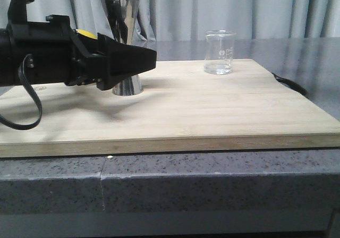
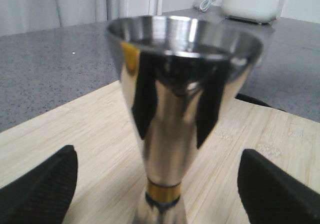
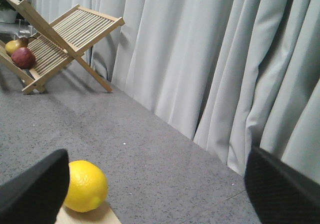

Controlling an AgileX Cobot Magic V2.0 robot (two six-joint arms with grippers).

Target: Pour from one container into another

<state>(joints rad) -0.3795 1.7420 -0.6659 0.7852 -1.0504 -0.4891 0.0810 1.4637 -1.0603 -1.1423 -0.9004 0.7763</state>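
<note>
The steel hourglass jigger (image 1: 123, 41) stands upright on the wooden board (image 1: 186, 116), left of centre. Seen from the left wrist, the jigger (image 2: 175, 109) fills the middle of the picture, its gold waist band low down. My left gripper (image 1: 144, 62) reaches in from the left at the jigger's waist. This left gripper (image 2: 160, 194) is open, with a gap between each finger and the steel. The clear glass beaker (image 1: 219, 52) stands near the board's back edge, right of centre. My right gripper (image 3: 157, 184) is open and empty, and the front view does not show it.
A yellow lemon (image 3: 86, 185) lies on a corner of the board, beside one right finger. On the grey counter a wooden slatted rack (image 3: 60, 39) holds fruit in front of the curtains. A black cable (image 1: 289, 84) runs off the board's right edge. A white appliance (image 2: 250, 1) stands further back.
</note>
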